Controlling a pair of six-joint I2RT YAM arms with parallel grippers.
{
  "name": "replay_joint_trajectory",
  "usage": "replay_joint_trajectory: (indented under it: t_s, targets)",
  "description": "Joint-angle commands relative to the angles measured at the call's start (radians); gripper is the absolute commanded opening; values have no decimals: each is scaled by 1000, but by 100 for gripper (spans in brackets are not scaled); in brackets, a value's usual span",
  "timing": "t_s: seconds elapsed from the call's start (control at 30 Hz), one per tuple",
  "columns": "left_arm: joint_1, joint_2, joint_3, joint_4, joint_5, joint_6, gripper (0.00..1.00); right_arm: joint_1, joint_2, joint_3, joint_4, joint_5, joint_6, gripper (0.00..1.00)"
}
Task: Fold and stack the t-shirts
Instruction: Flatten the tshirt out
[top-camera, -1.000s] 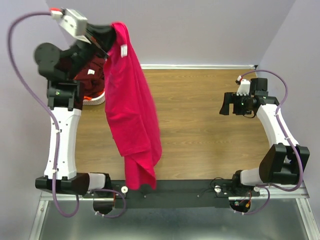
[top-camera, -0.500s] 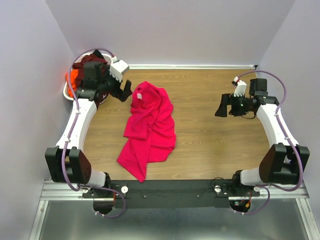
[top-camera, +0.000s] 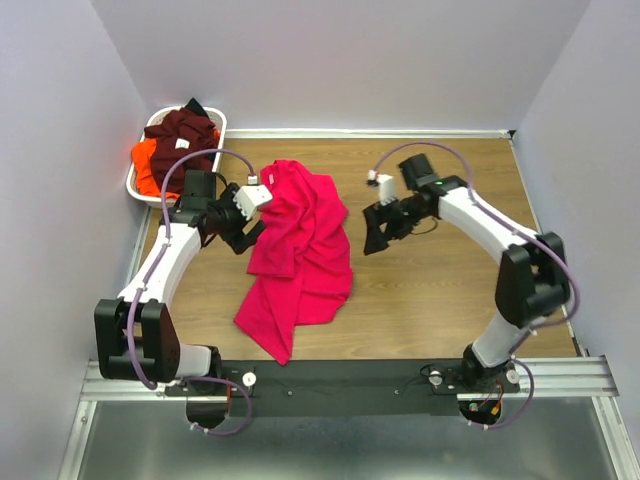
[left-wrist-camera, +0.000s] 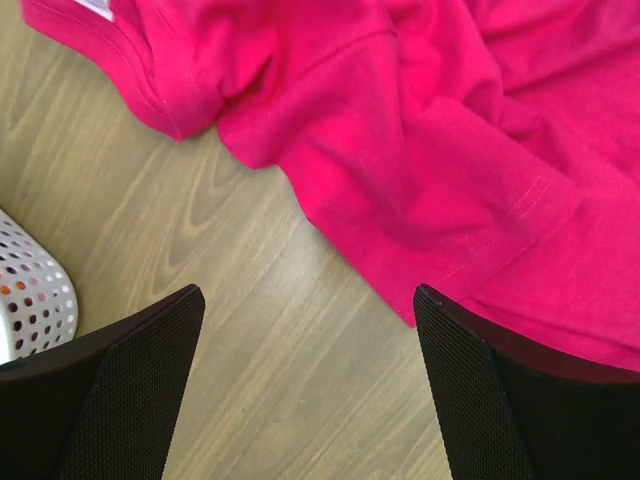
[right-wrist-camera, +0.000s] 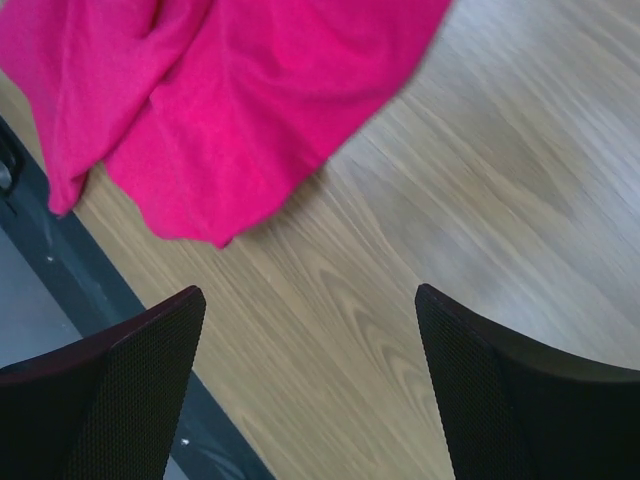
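Basket (top-camera: 134, 186) with maroon tees (top-camera: 186, 136), orange tee (top-camera: 148, 164)

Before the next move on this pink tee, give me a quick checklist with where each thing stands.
1. Pink tee spread flat: not ok, crumpled on the table.
2. Left claw open, empty: ok, at the tee's left edge.
3. Right claw open, empty: ok, over bare table by the tee's right edge.
4. Tee clear of basket: ok.
5. Both shoulders in view for grasping: cannot tell, folds hide them.
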Motion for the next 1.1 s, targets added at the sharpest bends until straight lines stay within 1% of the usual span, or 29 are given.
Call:
replay_joint_trajectory:
  t_s: [0.0, 0.03, 0.13, 0.27, 0.3, 0.37, 0.43, 0.5, 0.57, 0.6, 0.67, 0.7, 0.73, 0.77, 0.83, 0.93, 1.0, 1.07]
  targets:
    - [-11, 6, -46, 43, -44, 50, 92, 113, 114, 76, 10, 97, 32, 91]
    - [-16, 5, -67, 49, -44, 56, 92, 148, 160, 97, 16, 101, 46, 91]
    - [-22, -12, -118, 57, -36, 91, 91, 187, 223, 137, 36, 113, 72, 88]
    - [-33, -92, -218, 104, -35, 212, 91, 251, 306, 168, 55, 145, 87, 84]
    - [-36, -107, -236, 112, -33, 267, 91, 261, 338, 176, 59, 156, 90, 83]
    - [-45, -135, -273, 118, -35, 315, 92, 281, 364, 197, 59, 159, 100, 81]
    - [-68, -135, -287, 130, -53, 357, 92, 296, 398, 206, 62, 186, 107, 77]
    - [-80, -126, -287, 142, -75, 371, 92, 301, 419, 219, 62, 214, 107, 71]
    - [-96, -106, -284, 165, -84, 391, 92, 299, 439, 225, 64, 260, 117, 61]
    - [-108, -91, -284, 178, -98, 415, 91, 299, 445, 231, 63, 275, 118, 51]
    - [-123, -75, -287, 188, -113, 450, 90, 299, 445, 232, 62, 326, 117, 39]
    - [-129, -66, -290, 193, -121, 466, 90, 299, 442, 232, 62, 349, 114, 19]
    - [-135, -66, -293, 199, -125, 481, 89, 299, 441, 232, 62, 375, 112, 6]
    - [-145, -54, -296, 210, -130, 505, 89, 298, 435, 231, 62, 406, 114, 0]
    - [-154, -41, -295, 215, -133, 524, 88, 290, 427, 225, 64, 468, 100, 1]
    - [-169, 4, -282, 215, -148, 555, 86, 238, 403, 223, 66, 530, 75, 1]
    - [-175, 24, -275, 209, -153, 561, 85, 206, 398, 232, 67, 541, 60, 1]
    - [-189, 54, -267, 202, -154, 572, 81, 155, 390, 245, 67, 574, 22, 0]
